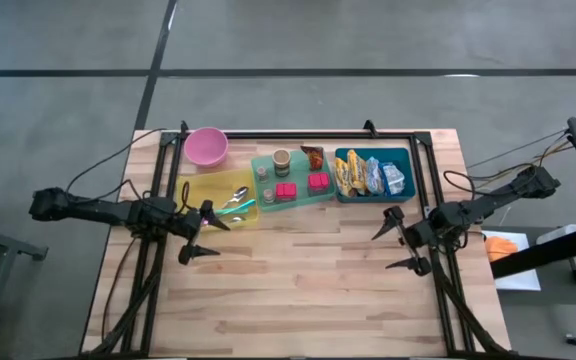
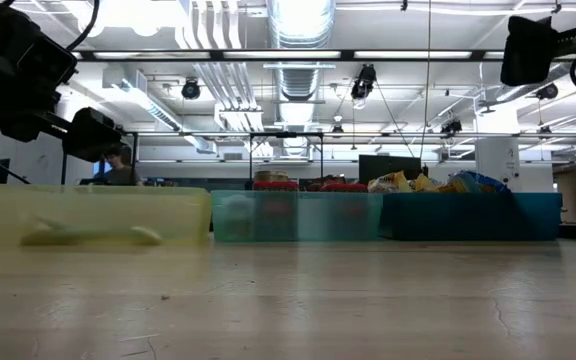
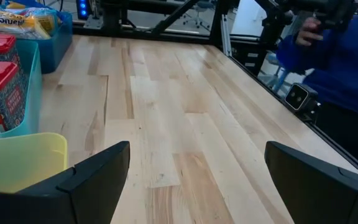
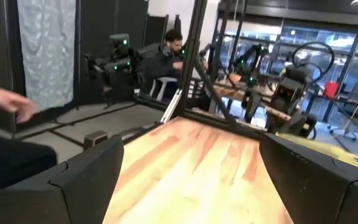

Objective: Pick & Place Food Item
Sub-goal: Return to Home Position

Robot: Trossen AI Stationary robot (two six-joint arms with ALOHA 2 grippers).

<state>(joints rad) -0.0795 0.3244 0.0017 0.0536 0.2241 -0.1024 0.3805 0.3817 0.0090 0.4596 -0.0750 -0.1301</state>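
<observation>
Red cans (image 1: 285,191) in green bin (image 1: 256,170), upper centre. We see left gripper (image 1: 208,236), right gripper (image 1: 388,245) spread, empty. We judge homing; next retract arms.

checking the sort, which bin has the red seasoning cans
The green bin, the middle one between the yellow bin and blue bin, holds the red seasoning cans.

The green bin (image 1: 298,168) sits at the back of the table, in the middle of a row of three bins. Two cans stand up inside it, side by side. One red can (image 1: 285,191) is on the left. The other red can (image 1: 318,182) is just beside it. Both have red lids.
</observation>
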